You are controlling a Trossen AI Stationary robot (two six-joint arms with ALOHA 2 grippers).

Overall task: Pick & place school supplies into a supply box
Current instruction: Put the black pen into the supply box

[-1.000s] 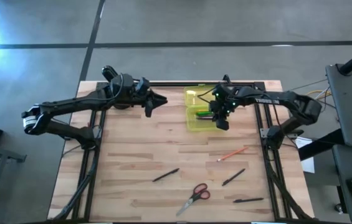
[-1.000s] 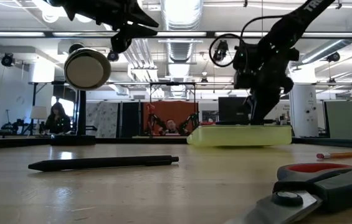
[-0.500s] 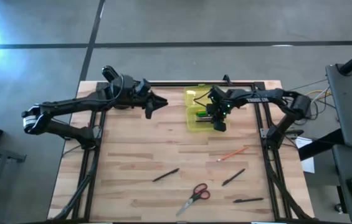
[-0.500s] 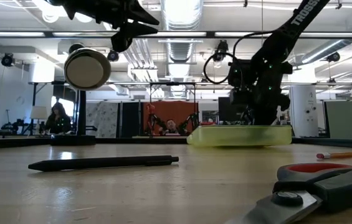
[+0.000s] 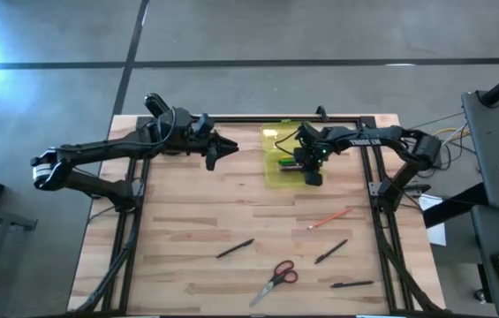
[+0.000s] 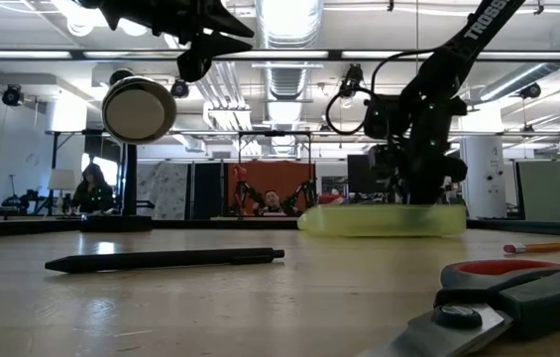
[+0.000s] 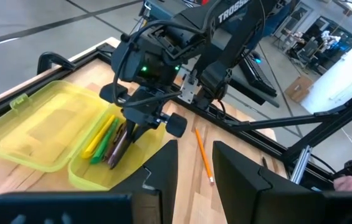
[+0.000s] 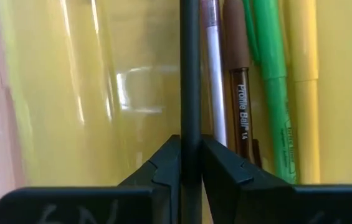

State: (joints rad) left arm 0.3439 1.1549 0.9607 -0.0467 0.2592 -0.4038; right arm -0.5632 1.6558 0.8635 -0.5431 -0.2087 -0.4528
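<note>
My right gripper [image 8: 190, 167] is down inside the supply box [image 5: 278, 159], fingers narrow around a thin black pen [image 8: 190, 74] that runs lengthwise along the box beside the green pen [image 8: 272, 81] and yellow pen [image 8: 303, 87]. Only my right wrist view shows that contact; from overhead the arm hides it, so the hold seems light. My left gripper [image 5: 221, 147] hovers nearby, fingers partly apart and empty. Scissors [image 5: 277, 278] and an orange pencil [image 5: 330, 217] lie on the wooden table [image 5: 187, 212]; an open workshop lies behind.
</note>
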